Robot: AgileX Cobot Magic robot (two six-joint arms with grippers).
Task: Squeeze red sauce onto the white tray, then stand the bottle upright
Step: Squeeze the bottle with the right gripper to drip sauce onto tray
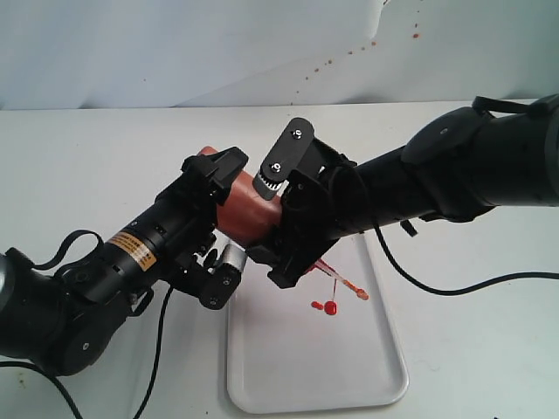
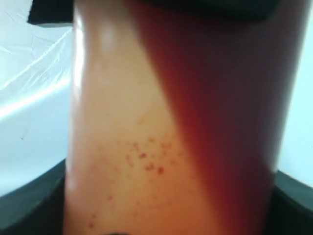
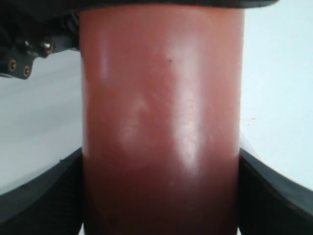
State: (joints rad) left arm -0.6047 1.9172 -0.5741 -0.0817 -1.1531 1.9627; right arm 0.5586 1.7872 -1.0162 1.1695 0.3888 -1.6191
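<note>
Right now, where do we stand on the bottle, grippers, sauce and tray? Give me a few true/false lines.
1. The left gripper and the right gripper both grip the bottle. True.
2. The bottle stands upright on the tray. False: it is held tilted in the air, with its lower end over the tray.
3. A small blob of red sauce lies on the tray. True.
4. The tray is round. False: it is rectangular with rounded corners.
5. The right gripper hangs open, away from the bottle. False: the right wrist view shows the bottle filling the space between its fingers.
</note>
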